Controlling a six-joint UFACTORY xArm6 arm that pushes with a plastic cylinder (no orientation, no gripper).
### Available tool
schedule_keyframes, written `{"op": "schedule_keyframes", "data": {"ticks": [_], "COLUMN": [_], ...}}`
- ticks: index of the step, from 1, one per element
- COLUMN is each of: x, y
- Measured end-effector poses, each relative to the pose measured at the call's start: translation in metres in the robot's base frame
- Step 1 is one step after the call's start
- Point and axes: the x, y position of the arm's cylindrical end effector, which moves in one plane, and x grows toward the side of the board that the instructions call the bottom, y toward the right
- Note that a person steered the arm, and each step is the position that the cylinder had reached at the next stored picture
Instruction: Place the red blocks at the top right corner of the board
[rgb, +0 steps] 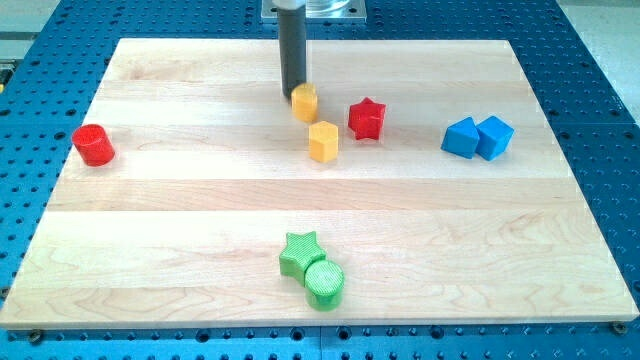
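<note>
A red cylinder (93, 145) stands near the board's left edge. A red star (367, 119) stands right of the middle, toward the view's top. My tip (293, 95) is at the upper left side of a yellow heart (305, 103), touching or nearly touching it. The red star lies a short way to the right of my tip, beyond the yellow heart. The red cylinder is far off to the left of my tip.
A yellow hexagonal block (323, 141) sits just below the yellow heart. Two blue blocks (477, 137) stand side by side at the right. A green star (300, 253) and a green cylinder (324, 283) touch near the bottom. The wooden board (180, 210) lies on a blue perforated table.
</note>
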Motion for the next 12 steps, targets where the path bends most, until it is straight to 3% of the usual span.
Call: {"op": "schedule_keyframes", "data": {"ticks": [1,2,3,4,6,7,12], "x": [0.032,0.021,-0.007,0.007,0.087,0.096,-0.075], "y": [0.001,0.028,0.078,0.157,0.096,0.046,0.233]}}
